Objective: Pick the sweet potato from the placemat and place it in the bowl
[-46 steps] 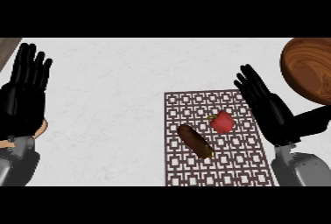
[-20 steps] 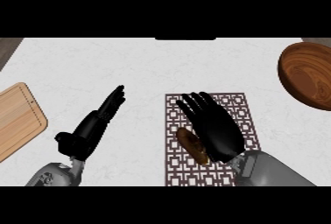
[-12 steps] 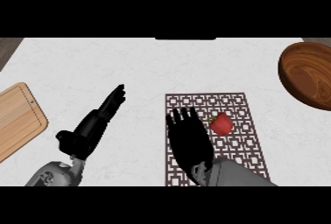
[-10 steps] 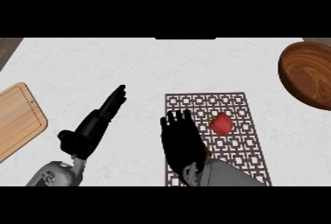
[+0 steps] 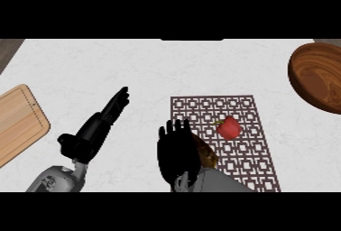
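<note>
Looking down from the head view, we are lowering our right hand (image 5: pixel 177 151) over the placemat (image 5: pixel 230 108), fingers spread and straight, closing on nothing. The sweet potato (image 5: pixel 206 155) is lying on the mat's left side, mostly hidden beneath that hand, only a brown edge showing beside a red fruit (image 5: pixel 228 129). Our left hand (image 5: pixel 100 128) is held edge-on above the counter (image 5: pixel 153 67), fingers straight and pressed together. The grasp, lift and carry to the wooden bowl (image 5: pixel 320 79), well apart at upper right, are remaining.
</note>
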Tool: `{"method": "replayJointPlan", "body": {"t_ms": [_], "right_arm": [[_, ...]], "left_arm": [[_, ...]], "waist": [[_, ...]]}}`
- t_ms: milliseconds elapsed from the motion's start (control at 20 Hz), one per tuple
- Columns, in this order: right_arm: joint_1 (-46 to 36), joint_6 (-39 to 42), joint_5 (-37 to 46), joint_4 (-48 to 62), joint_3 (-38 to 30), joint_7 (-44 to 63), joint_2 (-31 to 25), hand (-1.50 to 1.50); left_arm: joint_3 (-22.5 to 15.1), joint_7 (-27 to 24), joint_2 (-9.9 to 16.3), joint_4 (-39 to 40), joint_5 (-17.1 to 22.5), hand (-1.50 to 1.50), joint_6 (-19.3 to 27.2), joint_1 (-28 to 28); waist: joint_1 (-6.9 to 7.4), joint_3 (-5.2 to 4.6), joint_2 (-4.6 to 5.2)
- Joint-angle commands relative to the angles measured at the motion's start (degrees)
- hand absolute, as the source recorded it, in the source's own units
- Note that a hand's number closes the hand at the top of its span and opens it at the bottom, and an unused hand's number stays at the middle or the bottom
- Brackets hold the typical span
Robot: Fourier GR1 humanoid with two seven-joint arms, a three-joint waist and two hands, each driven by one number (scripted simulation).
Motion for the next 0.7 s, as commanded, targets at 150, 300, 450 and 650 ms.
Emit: {"method": "replayJointPlan", "body": {"t_ms": [150,300,450,650], "right_arm": [[2.9,1.6,3.6,-1.4,6.3,11.3,2.0,-1.5],[2.8,4.5,6.7,-2.9,5.0,9.6,2.0,-1.5],[1.2,0.1,12.7,2.6,4.0,2.2,1.8,-1.5],[3.5,0.3,17.7,-1.7,5.4,0.7,-0.8,-1.5]], "left_arm": [[1.9,-1.0,-0.9,2.4,-1.4,0.0,-1.5,-1.3],[1.7,0.5,-1.5,-0.8,-2.2,0.0,-0.5,0.7],[3.8,-1.1,-0.8,0.5,-1.3,0.0,-3.4,1.6],[3.3,1.3,-1.6,-1.9,-3.2,0.0,-2.8,1.5]], "waist": [[-0.14,0.07,0.15],[-0.07,0.09,0.1],[0.09,0.1,0.27],[-0.05,0.11,0.18]]}}
